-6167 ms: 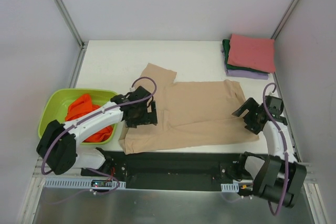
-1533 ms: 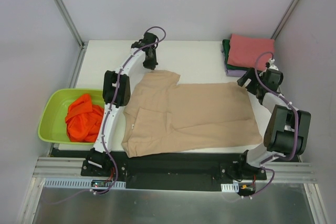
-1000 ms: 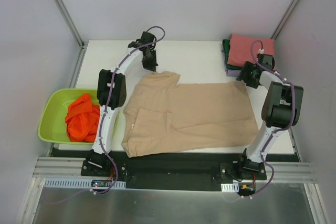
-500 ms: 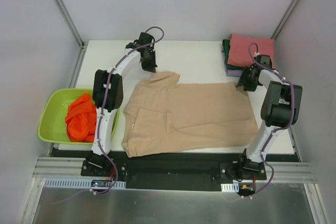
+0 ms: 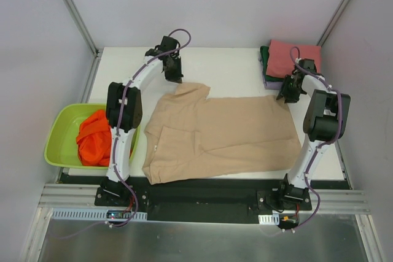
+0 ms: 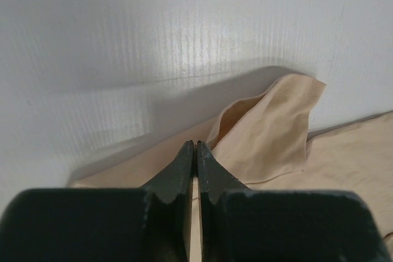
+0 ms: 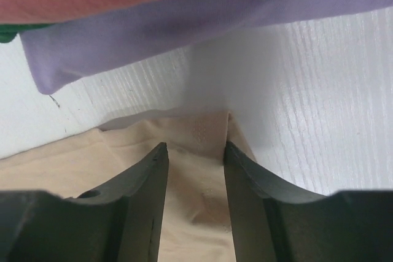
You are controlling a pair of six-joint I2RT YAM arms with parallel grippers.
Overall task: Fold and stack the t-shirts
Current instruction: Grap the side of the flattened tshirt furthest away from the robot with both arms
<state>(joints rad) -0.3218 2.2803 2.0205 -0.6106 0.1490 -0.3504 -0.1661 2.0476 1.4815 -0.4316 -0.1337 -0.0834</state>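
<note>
A beige t-shirt (image 5: 221,130) lies spread flat across the table. My left gripper (image 5: 175,79) is at its far left sleeve, and in the left wrist view this gripper (image 6: 195,144) is shut on the sleeve's edge, with the sleeve (image 6: 270,127) puckered up beside it. My right gripper (image 5: 284,96) is at the shirt's far right corner. Its jaws (image 7: 194,146) stand open astride that corner (image 7: 196,170). A bright orange t-shirt (image 5: 95,139) lies crumpled in the basin. Folded pinkish-red (image 5: 296,59), dark green (image 5: 265,59) and lavender (image 5: 288,85) t-shirts are stacked at the far right.
The lime-green basin (image 5: 58,130) sits on the table's left end. The folded stack lies just beyond the right gripper, its lavender edge (image 7: 215,16) close above the fingers. Walls enclose the table on three sides.
The right gripper has come in over the beige shirt's far right corner and its jaws have narrowed around it. The left gripper has shut at the sleeve, shifting only slightly since.
</note>
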